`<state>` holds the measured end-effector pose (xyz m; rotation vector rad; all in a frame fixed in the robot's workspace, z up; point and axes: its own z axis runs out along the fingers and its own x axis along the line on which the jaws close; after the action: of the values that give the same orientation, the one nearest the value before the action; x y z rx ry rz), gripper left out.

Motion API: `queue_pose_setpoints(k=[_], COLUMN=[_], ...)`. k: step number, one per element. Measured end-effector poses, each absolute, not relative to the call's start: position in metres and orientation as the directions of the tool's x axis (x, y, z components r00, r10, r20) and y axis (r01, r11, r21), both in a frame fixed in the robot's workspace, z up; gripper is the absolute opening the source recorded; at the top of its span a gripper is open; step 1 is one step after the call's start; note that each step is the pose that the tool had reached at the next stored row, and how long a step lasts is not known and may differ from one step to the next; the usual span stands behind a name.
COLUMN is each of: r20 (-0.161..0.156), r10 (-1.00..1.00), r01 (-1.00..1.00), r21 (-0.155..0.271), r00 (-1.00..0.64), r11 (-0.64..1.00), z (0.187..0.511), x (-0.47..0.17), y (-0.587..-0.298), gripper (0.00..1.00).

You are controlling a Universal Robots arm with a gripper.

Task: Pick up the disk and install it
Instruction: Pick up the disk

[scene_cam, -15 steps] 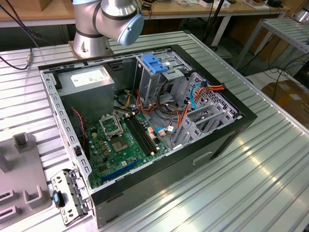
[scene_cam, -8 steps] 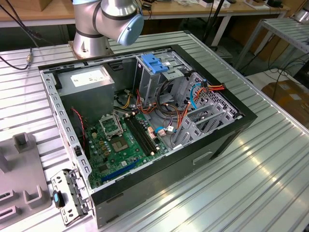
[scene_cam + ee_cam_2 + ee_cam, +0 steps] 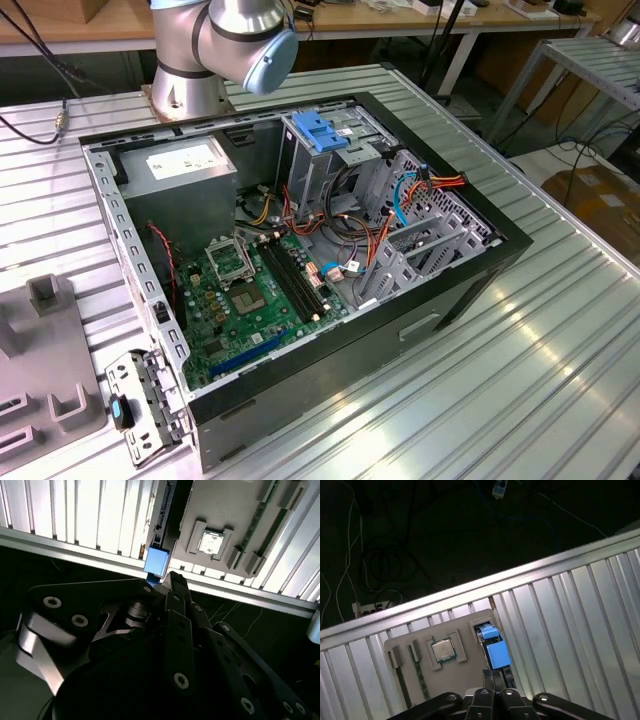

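Surface: a ribbed aluminium bench [image 3: 520, 390] of long silver slats carries everything, and light glares off the slats in both wrist views.
Far left: a flat grey plastic fixture tray [image 3: 40, 350] with raised blocks lies at the exterior view's left.
Tray pocket: a small square silver processor chip [image 3: 443, 650] sits in a framed recess of the tray.
Disk: the flat silver-metal disk [image 3: 145, 400] with blue plastic side rails stands on edge at the tray's end, close to the bench's edge rail.
Hand: the dark metal two-fingered hand [image 3: 497, 680] hangs over the disk's blue upper end. Its fingertips are drawn together with nothing between them. Whether they touch the disk cannot be told.
Middle: an open black tower computer case [image 3: 330, 365] lies on its side. Inside it are a green motherboard [image 3: 240, 310], a large grey power-supply box [image 3: 185, 175] with a white sticker, and a blue plastic latch [image 3: 322, 130] atop a metal cage.
Behind: the silver arm [image 3: 215, 45] with a pale-blue joint cap rises just behind the case. A wooden-topped worktop [image 3: 100, 25] runs along the back.
Right: a wide stretch of ribbed slats lies between the case and the bench's edge. A brown cardboard box [image 3: 600, 200] sits beyond that edge.
Edges: in the first wrist view the bench's bright edge rail runs just past the tray. Beyond it is dark floor with loose black cables [image 3: 370, 565].
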<state>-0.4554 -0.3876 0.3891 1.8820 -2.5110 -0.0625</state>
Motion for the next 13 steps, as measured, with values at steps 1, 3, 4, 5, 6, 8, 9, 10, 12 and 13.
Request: queue_pose_setpoints(k=[1,3,4,5,6,8,9,10,12,13], r20=[-0.02,0.01,0.018,0.024,0.031,0.042,0.043,0.043,0.043,0.043], r10=[-0.968,-0.972,-0.972,-0.972,-0.972,-0.979,-0.981,-0.983,-0.988,-0.993], r01=[-0.968,-0.971,-0.972,-0.972,-0.973,-0.979,-0.982,-0.984,-0.989,-0.994], r21=[0.033,0.019,0.015,0.012,0.008,-0.002,-0.003,-0.004,-0.004,-0.004], r00=[-0.25,-0.237,-0.234,-0.233,-0.231,-0.202,-0.19,-0.18,-0.149,-0.109], r11=[0.249,0.237,0.234,0.233,0.232,0.202,0.19,0.18,0.148,0.109], z=[0.389,0.388,0.388,0.388,0.387,0.384,0.384,0.383,0.381,0.378], x=[-0.455,-0.455,-0.455,-0.455,-0.455,-0.455,-0.455,-0.455,-0.455,-0.455], y=[-0.388,-0.385,-0.383,-0.38,-0.377,-0.371,-0.37,-0.37,-0.37,-0.37], gripper=[0.11,0.17,0.23,0.29,0.36,0.53,0.6,0.6,0.66,0.66])
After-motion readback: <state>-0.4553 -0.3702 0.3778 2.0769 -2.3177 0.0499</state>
